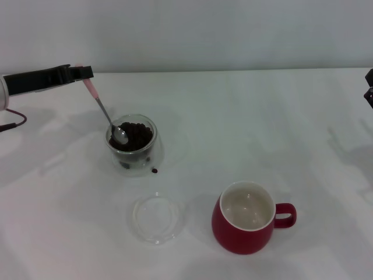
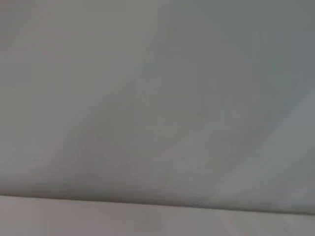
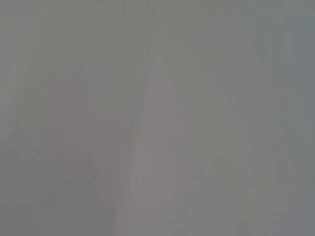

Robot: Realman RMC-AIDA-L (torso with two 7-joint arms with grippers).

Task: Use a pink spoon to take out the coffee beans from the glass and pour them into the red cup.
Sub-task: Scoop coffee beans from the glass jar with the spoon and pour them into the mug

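1. Slanting from the upper left of the head view down toward the centre-left, the pink spoon [image 1: 104, 115] has its long axis on a diagonal, pink handle end up and metal bowl down.
2. The spoon's bowl sits inside the glass [image 1: 132, 146], resting on the coffee beans [image 1: 136, 136] at the glass's left side.
3. The left gripper [image 1: 85, 74] reaches in from the left edge and is clamped on the top of the handle; the rest of the spoon hangs below and to the right of the fingers.
4. 1 loose bean [image 1: 154, 171] lies on the table [image 1: 262, 111] just beside the glass's base.
5. A shallow clear dish [image 1: 155, 217] lies below the glass, and the red cup [image 1: 247, 217] stands at lower right, handle pointing right.
6. The right gripper [image 1: 369, 87] shows only at the right edge; whether its fingers are open or closed I cannot tell.
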